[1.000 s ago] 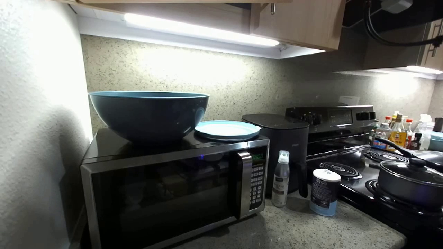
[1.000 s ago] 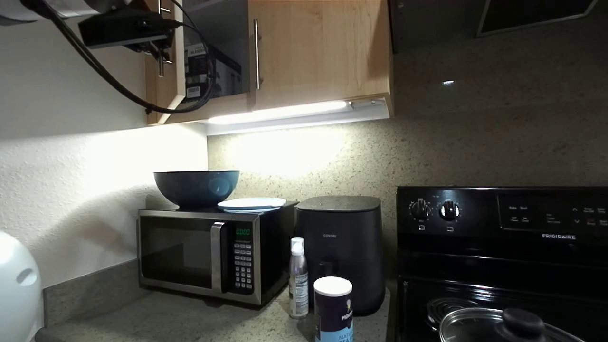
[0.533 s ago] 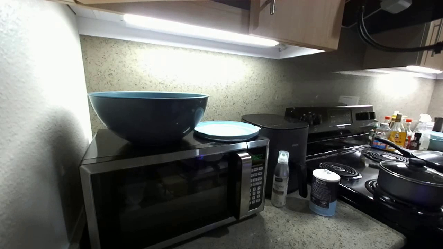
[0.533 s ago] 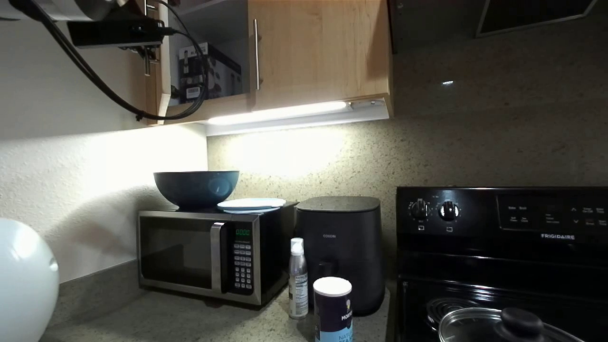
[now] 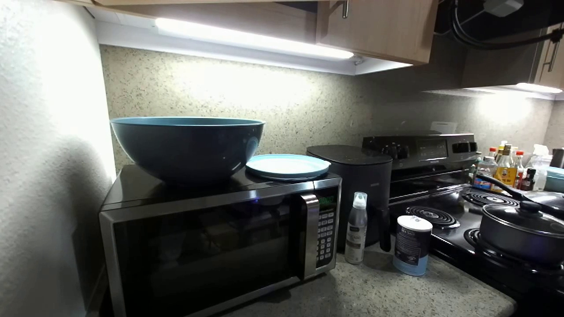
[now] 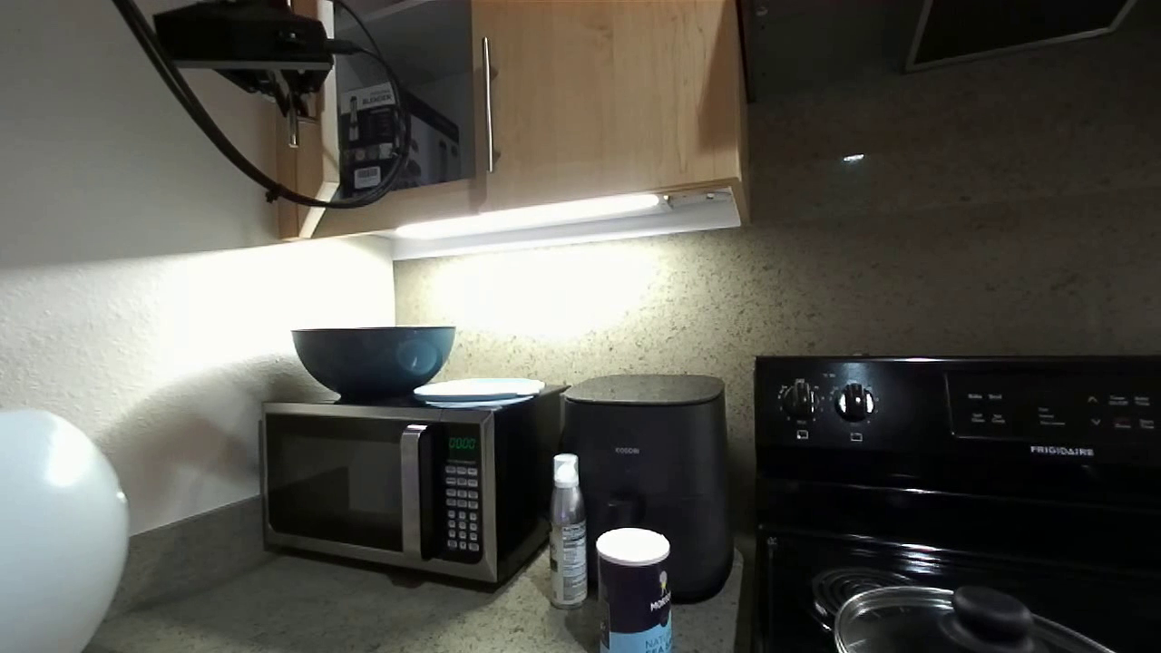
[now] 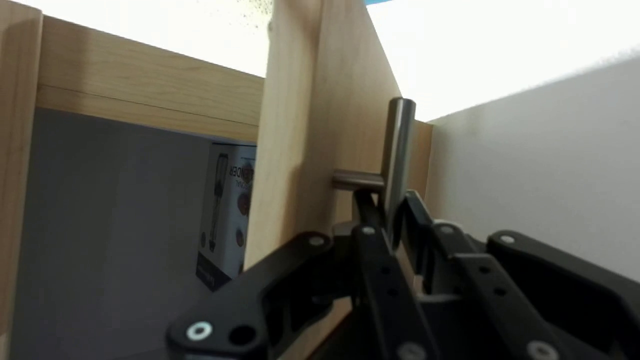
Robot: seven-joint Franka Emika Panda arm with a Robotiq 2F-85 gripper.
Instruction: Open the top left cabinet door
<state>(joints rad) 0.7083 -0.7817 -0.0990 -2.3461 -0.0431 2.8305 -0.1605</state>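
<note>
Clamping the handle [image 7: 397, 142] with the claw [image 7: 388, 200], right of centre in wrist view, we risk slippage by pulling the door [image 7: 340, 117] off-arc.

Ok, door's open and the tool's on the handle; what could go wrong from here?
The tool could slip along the smooth, round handle. Swinging the door wider might press the tool against the wall beside it. In an exterior view, the cable hangs in front of the door's lower end and might snag.
</note>
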